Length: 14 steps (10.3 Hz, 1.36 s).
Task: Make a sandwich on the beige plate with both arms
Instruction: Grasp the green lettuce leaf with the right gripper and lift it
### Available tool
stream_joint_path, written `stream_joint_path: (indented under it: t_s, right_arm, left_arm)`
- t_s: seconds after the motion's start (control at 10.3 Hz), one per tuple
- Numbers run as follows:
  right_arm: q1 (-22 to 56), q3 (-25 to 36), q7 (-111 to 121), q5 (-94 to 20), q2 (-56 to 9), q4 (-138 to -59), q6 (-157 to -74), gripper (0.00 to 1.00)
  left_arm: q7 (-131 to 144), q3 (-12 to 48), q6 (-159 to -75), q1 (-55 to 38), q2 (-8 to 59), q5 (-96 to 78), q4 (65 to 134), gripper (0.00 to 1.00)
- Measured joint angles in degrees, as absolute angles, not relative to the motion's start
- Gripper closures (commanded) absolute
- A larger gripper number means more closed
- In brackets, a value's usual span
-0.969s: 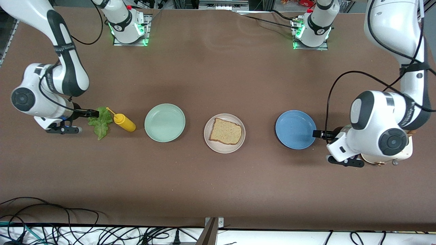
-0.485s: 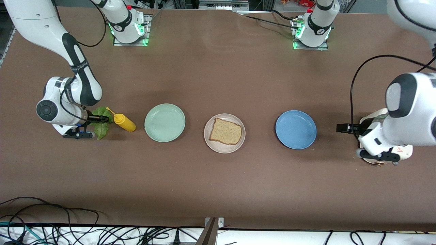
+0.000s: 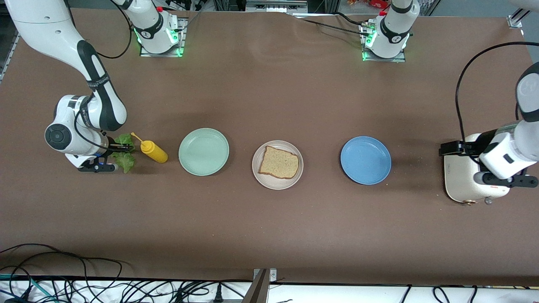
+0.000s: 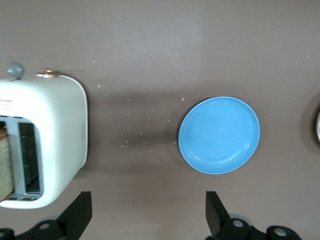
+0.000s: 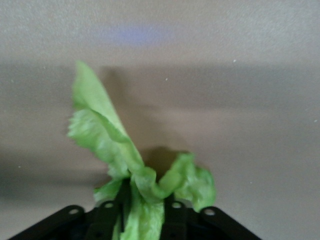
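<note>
The beige plate (image 3: 256,169) sits mid-table with one brown bread slice (image 3: 279,163) on it. My right gripper (image 3: 122,147) is at the right arm's end of the table, shut on the ruffled green lettuce leaf (image 3: 125,160). In the right wrist view the lettuce leaf (image 5: 112,142) bunches up between the fingers of the right gripper (image 5: 145,212). My left gripper (image 3: 448,148) hangs open and holds nothing. In the left wrist view the left gripper (image 4: 147,202) is over bare table between the toaster (image 4: 55,130) and the blue plate (image 4: 219,135). A bread slice (image 4: 4,160) stands in the toaster's slot.
A yellow mustard bottle (image 3: 154,152) lies right beside the lettuce. A mint green plate (image 3: 204,151) lies between the bottle and the beige plate. The blue plate (image 3: 365,160) lies toward the left arm's end, and the cream toaster (image 3: 461,183) stands near that end.
My right gripper moved over the lettuce and shut on it, crumpling the leaf. My left arm swung away from the blue plate toward the toaster, its gripper still open.
</note>
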<state>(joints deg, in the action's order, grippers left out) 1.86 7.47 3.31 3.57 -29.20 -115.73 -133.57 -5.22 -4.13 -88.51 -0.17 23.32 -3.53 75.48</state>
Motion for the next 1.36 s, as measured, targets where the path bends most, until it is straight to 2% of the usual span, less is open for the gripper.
stream_joint_path:
  t_s: [0.19, 0.39, 0.87, 1.07, 1.36]
  right_arm:
    - [1.82, 7.53, 3.31, 3.57, -28.69, -114.76, -132.5, 1.0]
    - [1.82, 7.54, 3.31, 3.57, -27.06, -112.06, -127.67, 1.0]
    - [2.14, 5.4, 2.89, 3.24, -19.32, -96.88, -102.16, 1.0]
    - [3.16, 3.75, -3.27, -1.94, -18.39, -90.04, -92.68, 1.0]
    - [8.79, 3.11, -19.38, -9.27, -19.77, -88.74, -92.93, 1.0]
  left_arm:
    - [-5.41, -4.36, -88.51, 2.25, 23.09, -3.51, 75.49, 0.0]
    - [-5.62, -4.37, -88.51, 3.25, 22.99, -3.51, 75.5, 0.0]
    - [-5.62, -4.17, -88.53, 3.21, 23.32, -3.51, 76.46, 0.0]
    - [-5.62, -4.16, -88.54, 3.21, 23.37, -3.51, 76.48, 0.0]
    - [-5.62, -4.14, -88.55, 3.22, 23.43, -3.51, 76.49, 0.0]
